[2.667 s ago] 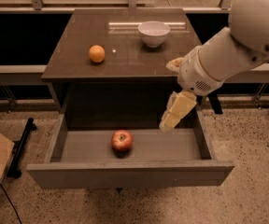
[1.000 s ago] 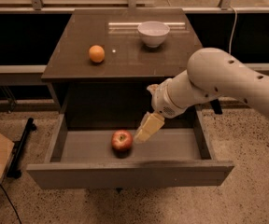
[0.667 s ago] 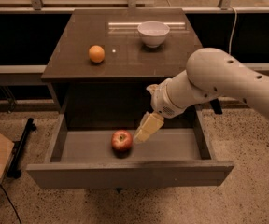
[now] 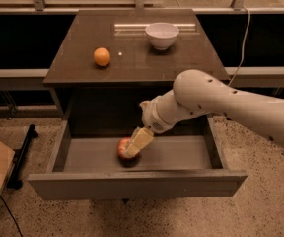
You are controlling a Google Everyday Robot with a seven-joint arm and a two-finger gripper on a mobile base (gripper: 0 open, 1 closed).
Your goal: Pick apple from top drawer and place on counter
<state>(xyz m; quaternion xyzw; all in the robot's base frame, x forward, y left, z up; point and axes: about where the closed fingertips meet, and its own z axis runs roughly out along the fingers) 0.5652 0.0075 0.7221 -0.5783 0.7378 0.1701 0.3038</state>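
The drawer (image 4: 132, 184) stood pulled fully out along the bottom of the frame, its flat front nearest and its shallow floor open from above, which is why I could come at it from overhead. The apple (image 4: 123, 146) lay on that floor just left of the frame's centre, well clear of both side walls. My hand (image 4: 130, 153) was down inside the drawer on the apple, slanting in from the upper right, its tip laid over the fruit's right half so that only the left side showed. I judged it was angled that way because my arm (image 4: 206, 95) reached in from the right edge of the frame and had to pass below the tabletop's front edge. I could not tell how far open the hand was, nor whether it had hold of the apple.

Beyond, the dark tabletop (image 4: 132, 68) filled the upper middle of the frame. An orange (image 4: 101, 57) sat left of its centre and a white bowl (image 4: 162, 35) farther back to the right, with bare surface between and in front of them where the apple might go.

Compared with a few seconds before, the hand had moved from above the drawer's right part, well apart from the apple, down and left until it covered it. The apple, orange and bowl had not shifted.
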